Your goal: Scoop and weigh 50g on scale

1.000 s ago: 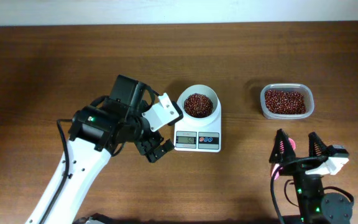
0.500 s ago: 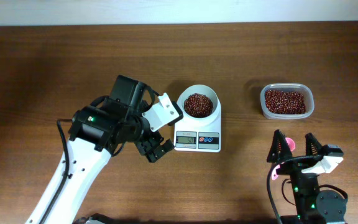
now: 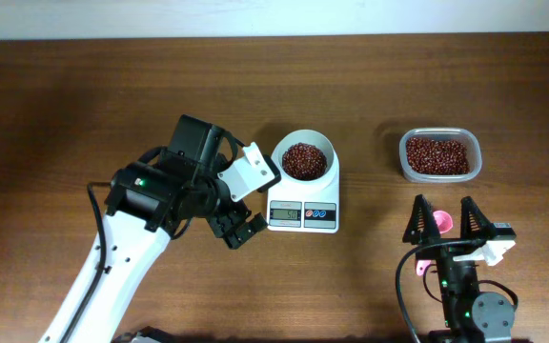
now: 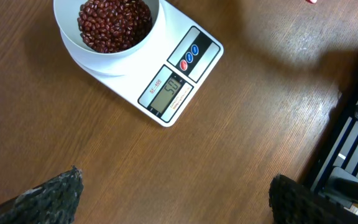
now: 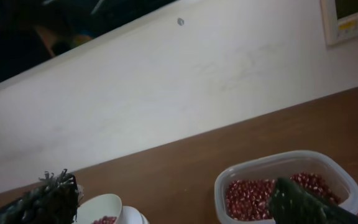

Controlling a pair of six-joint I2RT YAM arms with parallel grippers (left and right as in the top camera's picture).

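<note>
Brown wood table, pale wall behind. Left tool is released, fingers wide, just beside the scale on its left and not touching it. Scale sits mid-table; I can read the display digits. The bowl of red beans is on its far end. Right tool is also released, near the front edge on the right side. A pink piece shows between its fingers, contact unclear. Tub of beans is beyond it.
</note>
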